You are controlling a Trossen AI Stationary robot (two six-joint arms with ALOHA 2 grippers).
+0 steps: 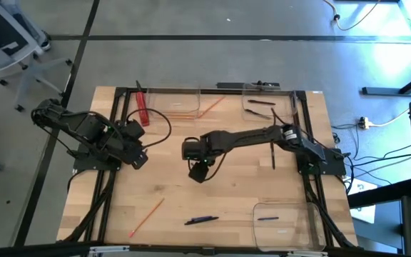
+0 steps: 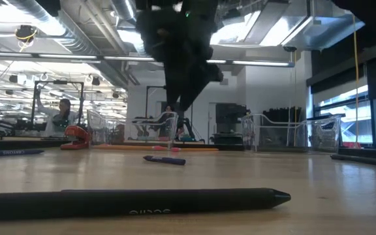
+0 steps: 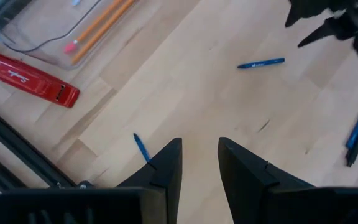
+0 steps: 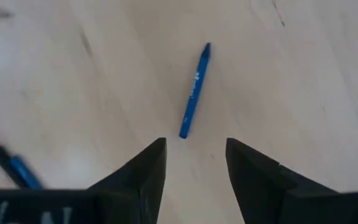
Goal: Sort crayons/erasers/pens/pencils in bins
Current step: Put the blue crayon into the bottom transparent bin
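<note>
Sorting looks partly done. The far middle bin (image 1: 164,93) holds pencils (image 1: 180,113), the far right bin (image 1: 291,96) pens (image 1: 260,103), and the near right bin (image 1: 314,214) one blue crayon. Pencils, pens and two blue crayons (image 4: 195,91) lie loose on the tabletop (image 1: 227,189). The right gripper (image 4: 194,165) hovers over one loose crayon, fingers spread, empty. The left gripper (image 3: 199,163) waits at left, fingers apart, empty.

Right arm stretched from table's right edge to table centre, right gripper (image 1: 200,171) pointing down, fingers (image 4: 143,174) apart, empty. Left arm folded near left edge, left gripper (image 1: 138,158) part open, empty.
</note>
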